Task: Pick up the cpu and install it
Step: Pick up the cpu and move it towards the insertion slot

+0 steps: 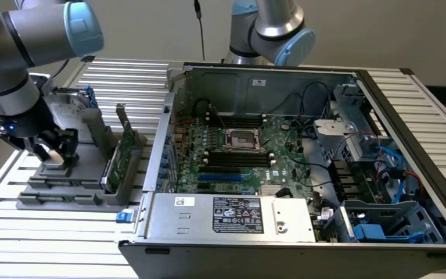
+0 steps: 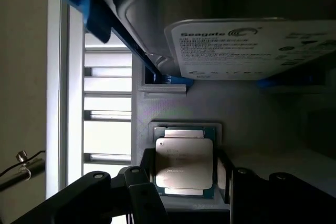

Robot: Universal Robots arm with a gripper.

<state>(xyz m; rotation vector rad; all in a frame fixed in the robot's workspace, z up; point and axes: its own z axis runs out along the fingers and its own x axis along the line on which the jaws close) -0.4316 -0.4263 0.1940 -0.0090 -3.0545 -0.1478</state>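
Note:
The cpu (image 2: pixel 184 162), a small flat square chip with a silvery top, lies in a recess of the grey parts holder (image 2: pixel 231 103). My gripper (image 2: pixel 187 182) is closed on it. One dark finger (image 2: pixel 137 187) stands on one side of the chip and the other finger (image 2: pixel 252 190) on the opposite side, both touching it. In the exterior view, my gripper (image 1: pixel 53 152) is low over the holder (image 1: pixel 68 189) at the exterior view's left. The empty cpu socket (image 1: pixel 243 139) sits mid-motherboard inside the open computer case (image 1: pixel 301 75).
A silver hard drive (image 2: pixel 247 45) with a blue bracket (image 2: pixel 94 9) stands just beyond the chip in the same holder. A green circuit card (image 1: pixel 123 152) stands upright between holder and case. A second robot arm (image 1: pixel 273 29) rises behind the case. Cables and drive cages crowd the case's right side.

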